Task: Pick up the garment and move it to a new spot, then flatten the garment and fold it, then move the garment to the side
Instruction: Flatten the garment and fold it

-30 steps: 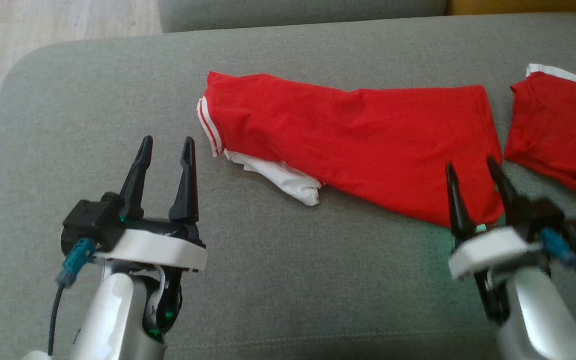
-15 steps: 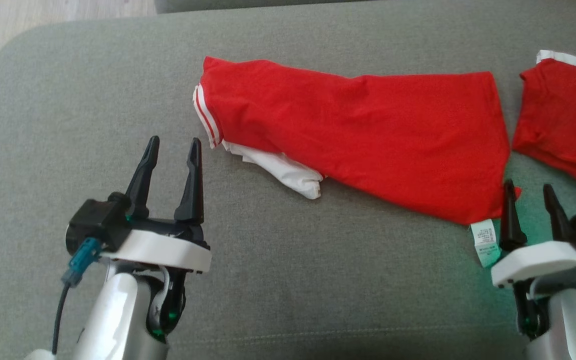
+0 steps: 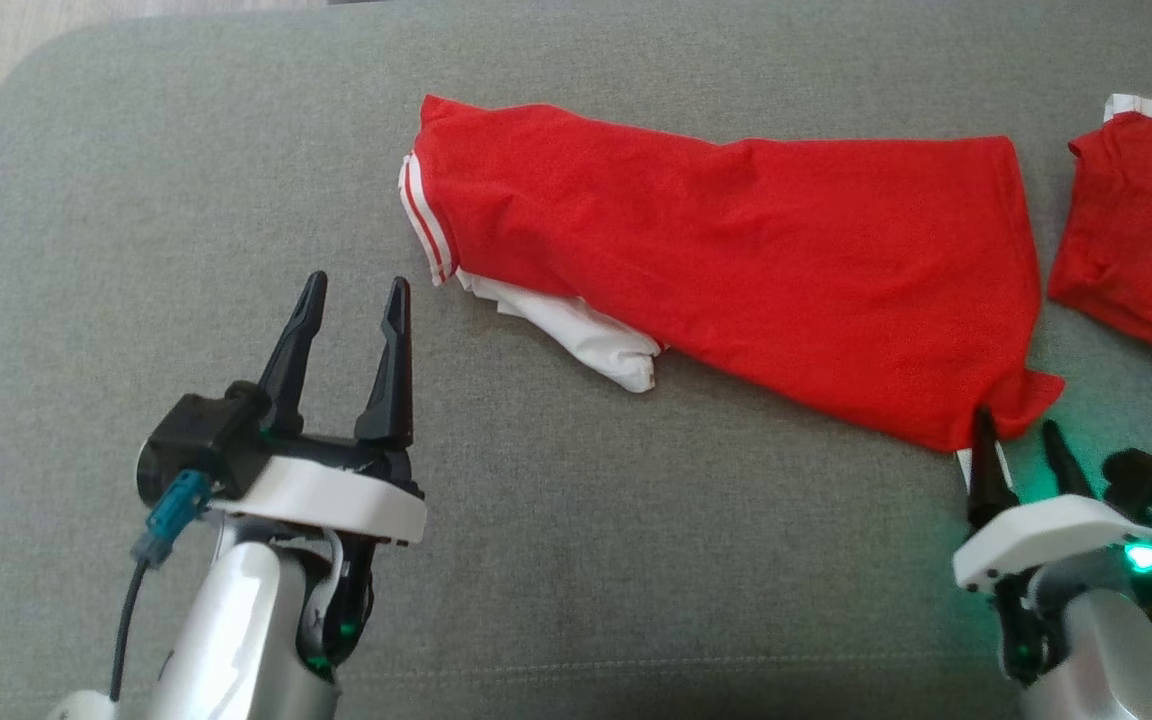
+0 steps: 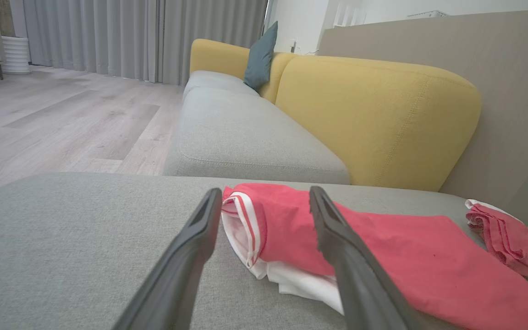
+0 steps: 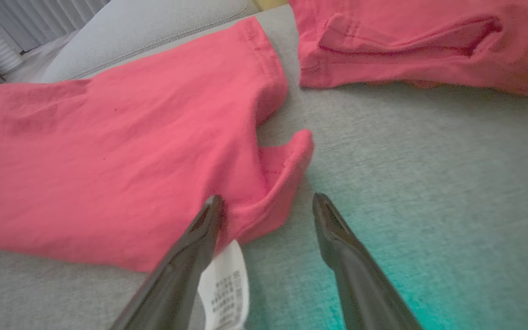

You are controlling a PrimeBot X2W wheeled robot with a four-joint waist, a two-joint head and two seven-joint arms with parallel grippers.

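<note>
Presently the red garment lies spread across the far half of the grey sofa seat, its white-striped end toward the seat's left edge. Right gripper: fingers parted, holding nothing, tips at the garment's near right corner; contact cannot be told. Left gripper: parted, holding nothing, near the striped end, apart from it. A second red garment lies at the seat's right edge. The right wrist view adds a white care label beside one finger; the left wrist view, a yellow backrest.
</note>
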